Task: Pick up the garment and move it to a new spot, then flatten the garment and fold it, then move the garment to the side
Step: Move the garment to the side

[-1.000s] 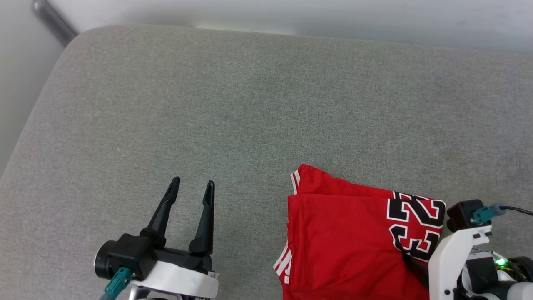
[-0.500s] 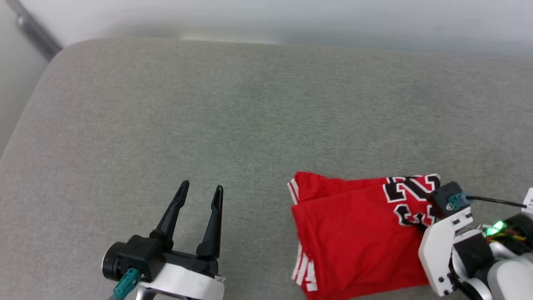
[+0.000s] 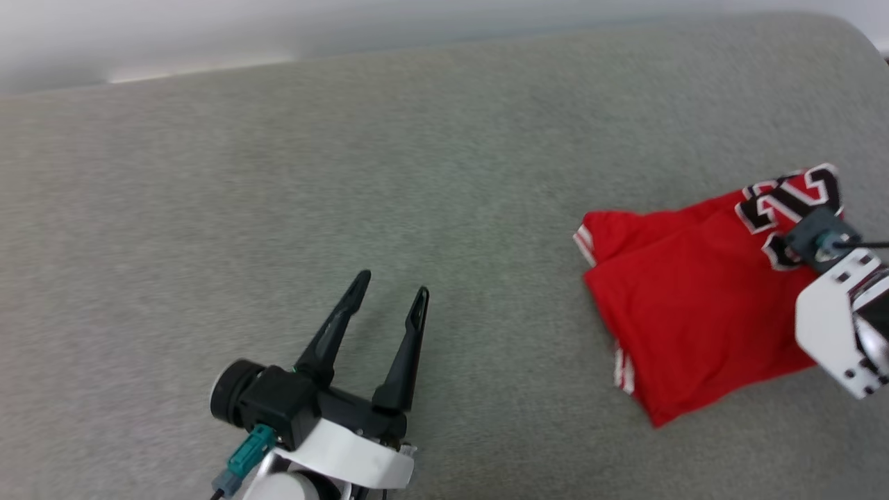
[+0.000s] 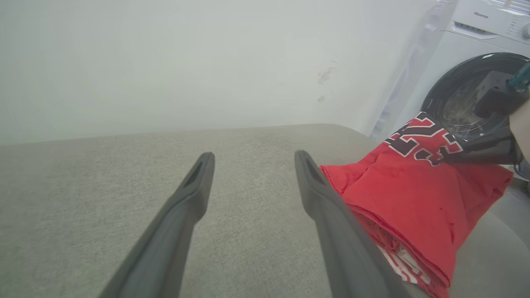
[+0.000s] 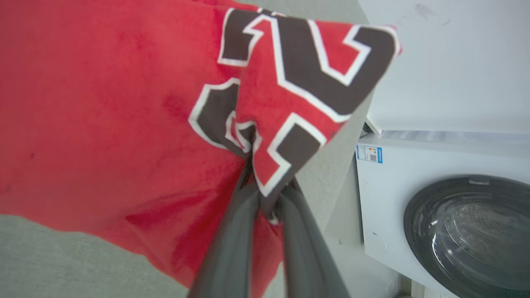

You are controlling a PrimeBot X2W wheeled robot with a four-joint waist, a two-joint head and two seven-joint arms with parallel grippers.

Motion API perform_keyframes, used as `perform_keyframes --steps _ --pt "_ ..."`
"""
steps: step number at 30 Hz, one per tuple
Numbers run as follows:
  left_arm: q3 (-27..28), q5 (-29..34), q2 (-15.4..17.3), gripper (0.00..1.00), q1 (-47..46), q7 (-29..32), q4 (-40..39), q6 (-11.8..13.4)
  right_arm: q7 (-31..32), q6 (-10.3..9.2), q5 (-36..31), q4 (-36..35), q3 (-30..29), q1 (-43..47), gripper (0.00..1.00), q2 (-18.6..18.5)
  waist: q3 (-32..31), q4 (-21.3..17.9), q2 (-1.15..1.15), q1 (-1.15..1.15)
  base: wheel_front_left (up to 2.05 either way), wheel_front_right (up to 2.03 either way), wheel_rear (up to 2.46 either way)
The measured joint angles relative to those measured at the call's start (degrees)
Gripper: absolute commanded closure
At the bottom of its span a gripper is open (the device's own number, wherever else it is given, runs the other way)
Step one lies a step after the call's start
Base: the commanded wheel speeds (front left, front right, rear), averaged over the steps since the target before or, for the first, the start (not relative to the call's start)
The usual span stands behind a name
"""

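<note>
The folded bright red shirt of thin cloth (image 3: 694, 305) lies on the right side of the grey cloth-covered worktop (image 3: 347, 173). The right pincer (image 5: 265, 198) is clamped on its printed corner. The left pincer (image 3: 392, 288) stands apart, empty. The shirt looks light, soft and floppy, so the layers may slip apart unless they are pinched together.

Head camera looks steeply down on the cushion (image 3: 347, 173), shirt (image 3: 694, 305) at 3 o'clock. Left wrist camera skims low toward the wall (image 4: 165, 62); right wrist camera sits close against the shirt. Both share the washer (image 4: 476, 95).
</note>
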Motion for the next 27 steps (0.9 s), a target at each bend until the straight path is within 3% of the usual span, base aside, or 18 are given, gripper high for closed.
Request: perform_keyframes --steps 4,13,20,27 --pt "-0.92 0.26 1.68 0.0 -3.6 -0.01 -0.7 0.0 -3.76 -0.01 -0.63 4.06 0.15 -4.33 1.0 -2.56 3.7 -4.46 0.0 0.0 0.0 0.0 0.0" --pt "-3.3 1.49 6.12 0.0 -10.58 0.0 -0.59 0.0 -16.38 0.01 -4.65 21.96 -1.67 -13.71 1.0 -1.93 14.41 -11.8 0.0 0.01 0.0 0.0 0.0" --pt "-3.46 0.58 7.92 0.0 -13.13 -0.25 -0.85 0.0 -25.58 0.01 -8.35 35.38 -4.87 -19.57 1.0 -0.25 20.74 -14.78 0.0 0.0 0.0 0.0 0.0" --pt "-3.68 0.76 8.68 0.0 -14.49 -0.36 -3.53 -0.1 -32.42 0.01 -11.23 45.45 -9.42 -24.58 1.0 1.3 24.14 -14.74 0.0 0.0 0.0 0.0 0.0"
